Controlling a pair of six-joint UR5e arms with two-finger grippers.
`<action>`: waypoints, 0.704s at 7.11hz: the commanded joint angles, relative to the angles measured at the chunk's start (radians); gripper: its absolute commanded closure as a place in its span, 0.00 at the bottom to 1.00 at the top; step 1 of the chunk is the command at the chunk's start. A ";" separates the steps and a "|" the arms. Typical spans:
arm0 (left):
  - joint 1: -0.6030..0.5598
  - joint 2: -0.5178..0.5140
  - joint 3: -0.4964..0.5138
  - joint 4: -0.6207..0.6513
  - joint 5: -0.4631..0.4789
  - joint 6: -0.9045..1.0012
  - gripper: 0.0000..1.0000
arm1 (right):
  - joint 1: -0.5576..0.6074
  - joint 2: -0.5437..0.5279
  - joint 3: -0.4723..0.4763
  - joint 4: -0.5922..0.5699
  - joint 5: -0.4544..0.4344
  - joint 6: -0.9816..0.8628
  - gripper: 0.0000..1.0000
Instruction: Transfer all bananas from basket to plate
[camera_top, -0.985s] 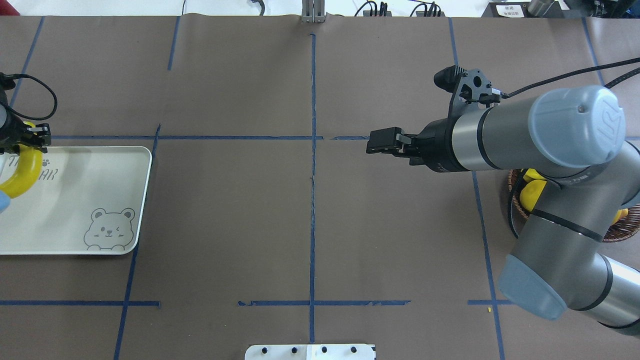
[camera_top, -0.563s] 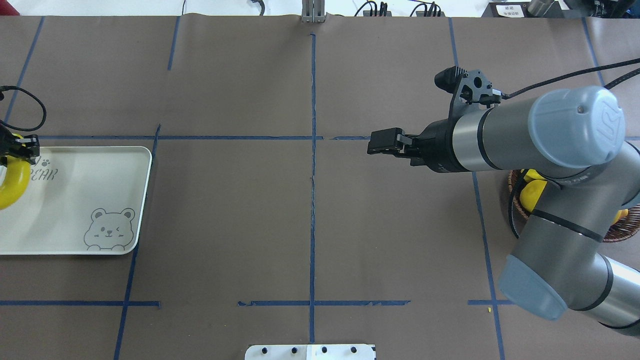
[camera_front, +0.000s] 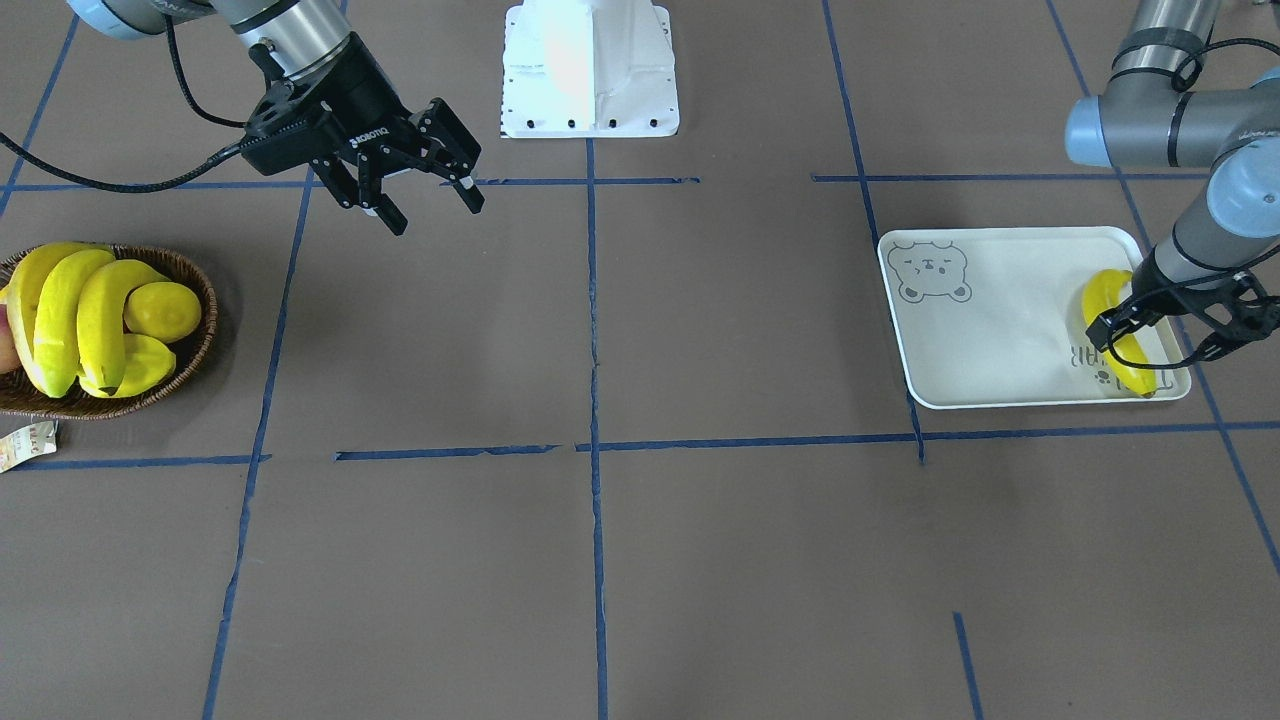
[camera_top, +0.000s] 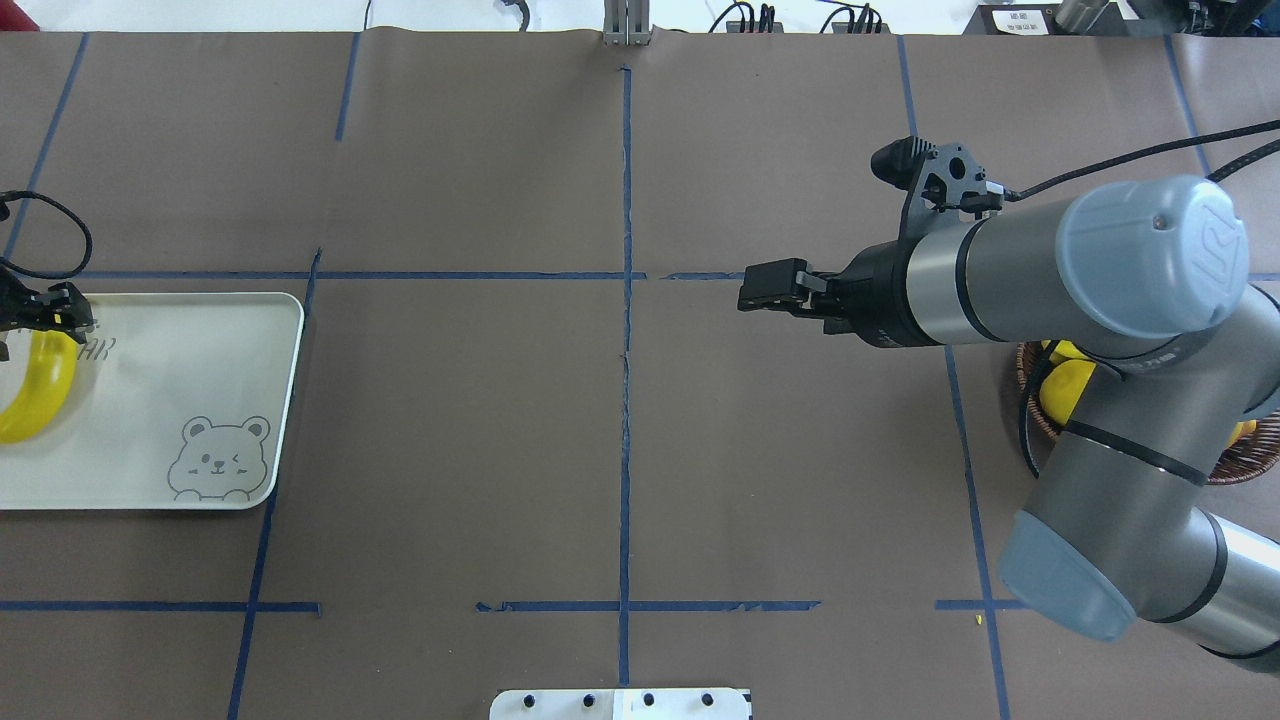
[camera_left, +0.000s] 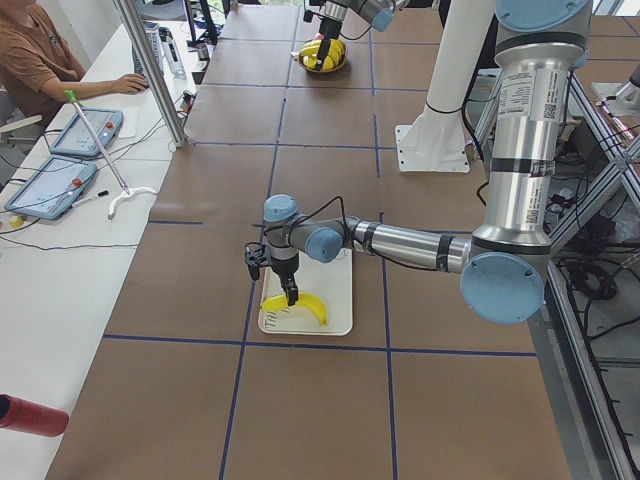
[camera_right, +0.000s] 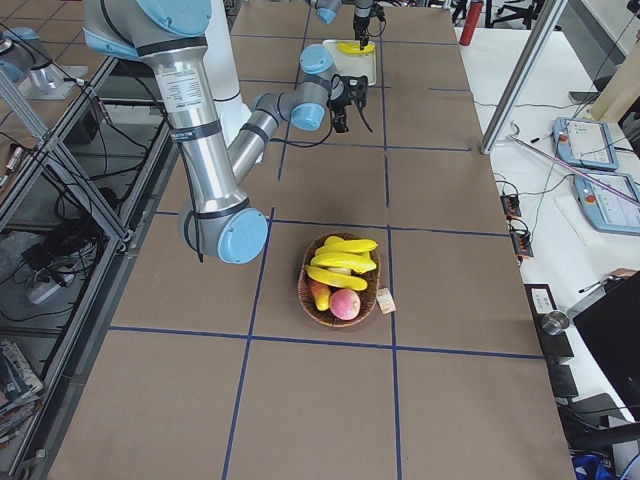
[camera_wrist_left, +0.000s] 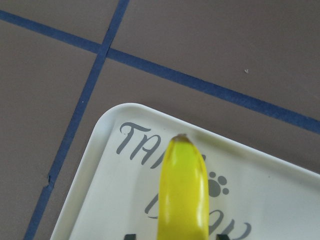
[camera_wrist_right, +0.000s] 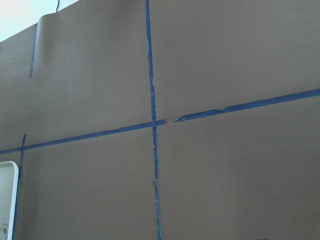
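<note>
Lying banana (camera_top: 45, 380) along plate (camera_top: 180, 400) short edge, tip by lettering (camera_wrist_left: 131, 142)

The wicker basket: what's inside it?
The basket holds three bananas, a lemon, another yellow fruit and a reddish round fruit. Anything beneath the bananas is hidden.

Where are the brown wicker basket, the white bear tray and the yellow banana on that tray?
Brown wicker basket (camera_front: 209, 315): front-facing view, right rim.
White bear tray (camera_front: 1000, 320): front-facing view, bare centre.
Yellow banana (camera_front: 1103, 295): front-facing view, upper end.
</note>
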 joint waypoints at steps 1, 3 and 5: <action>-0.003 0.001 -0.018 -0.001 -0.004 0.004 0.00 | 0.015 0.001 0.004 -0.011 0.012 -0.001 0.01; -0.051 0.001 -0.149 0.009 -0.086 0.012 0.00 | 0.138 -0.015 0.024 -0.172 0.122 -0.188 0.01; -0.092 -0.059 -0.225 0.011 -0.086 -0.020 0.00 | 0.250 -0.183 0.046 -0.201 0.179 -0.460 0.01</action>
